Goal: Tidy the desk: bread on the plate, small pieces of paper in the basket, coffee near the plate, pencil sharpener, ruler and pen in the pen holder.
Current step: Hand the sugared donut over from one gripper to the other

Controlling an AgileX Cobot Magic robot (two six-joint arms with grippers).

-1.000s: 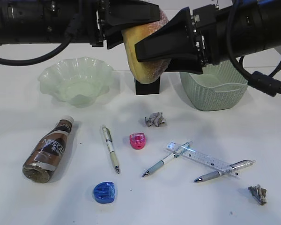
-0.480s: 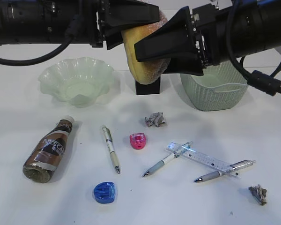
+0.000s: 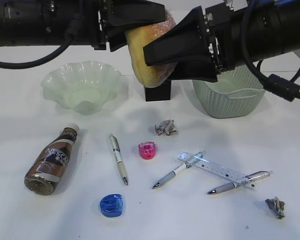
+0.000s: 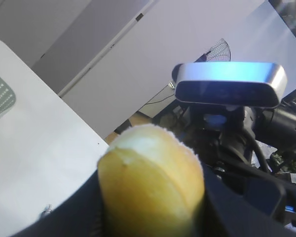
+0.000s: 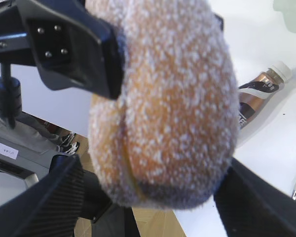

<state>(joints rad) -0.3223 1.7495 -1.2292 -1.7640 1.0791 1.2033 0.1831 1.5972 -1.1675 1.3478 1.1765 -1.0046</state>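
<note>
Bread [image 3: 146, 55] held aloft above pen holder [image 3: 158, 91], pinched by left end effector [image 3: 140, 25]; right end effector [image 3: 162, 52] spread wide around it; plate [image 3: 81, 86] nearby.

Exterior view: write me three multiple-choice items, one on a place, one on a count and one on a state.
1. Where on the desk is the coffee? A front left; B far right; C back centre.
2. How many pens lie there? A one; B three; C five.
3. The bread is: A lying flat on the desk; B lifted off the desk; C cut in half.

A, the bottle lies near the left front corner. B, three pens show. B, the roll hangs whole above the tabletop.
</note>
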